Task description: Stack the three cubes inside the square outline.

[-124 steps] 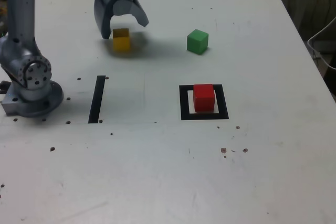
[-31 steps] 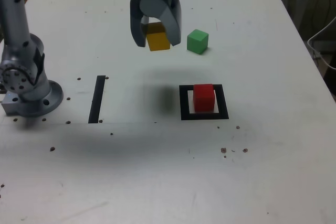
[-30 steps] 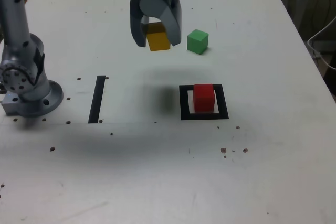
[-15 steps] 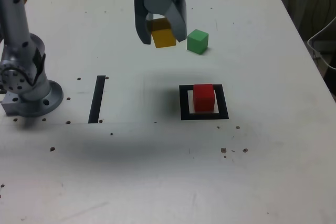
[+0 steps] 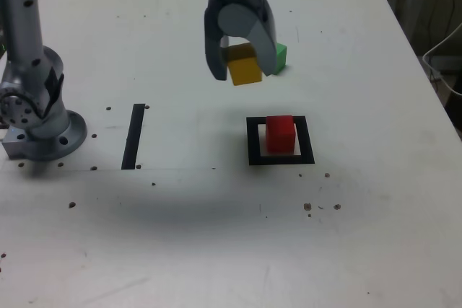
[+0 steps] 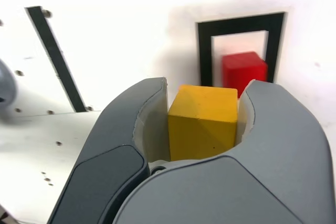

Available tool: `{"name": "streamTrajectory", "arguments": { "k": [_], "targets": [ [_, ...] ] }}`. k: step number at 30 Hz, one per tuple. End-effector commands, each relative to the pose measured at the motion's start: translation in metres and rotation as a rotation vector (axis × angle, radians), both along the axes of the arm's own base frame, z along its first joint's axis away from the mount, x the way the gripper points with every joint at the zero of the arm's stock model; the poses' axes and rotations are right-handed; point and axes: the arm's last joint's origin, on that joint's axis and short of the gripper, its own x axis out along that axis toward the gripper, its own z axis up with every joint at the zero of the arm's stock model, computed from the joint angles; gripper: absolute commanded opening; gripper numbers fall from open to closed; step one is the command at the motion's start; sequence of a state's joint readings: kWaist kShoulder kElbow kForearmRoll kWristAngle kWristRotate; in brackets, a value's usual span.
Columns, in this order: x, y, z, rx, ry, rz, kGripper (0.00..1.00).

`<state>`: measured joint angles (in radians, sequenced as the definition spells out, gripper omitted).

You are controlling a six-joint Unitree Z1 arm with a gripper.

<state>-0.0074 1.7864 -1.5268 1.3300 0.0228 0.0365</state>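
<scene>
Table (image 5: pixel 216 250): white, flat; dark specks are scattered across the near part in the exterior view, thickest at about 5 o'clock of the table's middle.

Arm base (image 5: pixel 40 117): grey metal, seated on the table near the exterior view's left edge, at roughly 9 o'clock of the middle.

Black tape strip (image 5: pixel 133 135): single straight strip, laid on the table just beside the arm base, on the side toward the outline. It is also seen in the wrist view (image 6: pixel 55 59).

Square outline (image 5: pixel 280 160): thick black frame with a white centre, found at about 3 o'clock of the tape strip and well apart from it. It is also seen in the wrist view (image 6: pixel 203 51).

Red cube (image 5: pixel 280 134): set inside the square outline, resting on the white centre. In the wrist view (image 6: pixel 242 72) it is seen beyond the gripper's tips, within the frame.

Gripper (image 5: pixel 241 70): grey, two-fingered, pointed downward and held above the table at about 11 o'clock of the square outline. Its jaws are clamped on the yellow cube.

Yellow cube (image 5: pixel 245 68): gripped between the two fingers, clear of the table; in the wrist view (image 6: pixel 202 121) both inner pads are seen pressed to its sides.

Green cube (image 5: pixel 279 56): on the table at about 12 o'clock of the square outline, largely hidden behind the gripper in the exterior view; only one edge is seen.
</scene>
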Motion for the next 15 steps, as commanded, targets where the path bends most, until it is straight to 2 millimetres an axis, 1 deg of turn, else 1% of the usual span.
{"name": "streamTrajectory", "arguments": {
  "k": [1, 6, 10, 15],
  "targets": [
    [0.006, -0.001, 0.001, -0.004, 0.000, 0.002, 0.24],
    [0.027, -0.001, -0.002, -0.002, 0.009, 0.009, 0.24],
    [0.036, 0.000, -0.003, 0.058, 0.028, 0.030, 0.24],
    [0.048, -0.007, -0.006, 0.125, 0.064, 0.050, 0.24]
  ]
}}
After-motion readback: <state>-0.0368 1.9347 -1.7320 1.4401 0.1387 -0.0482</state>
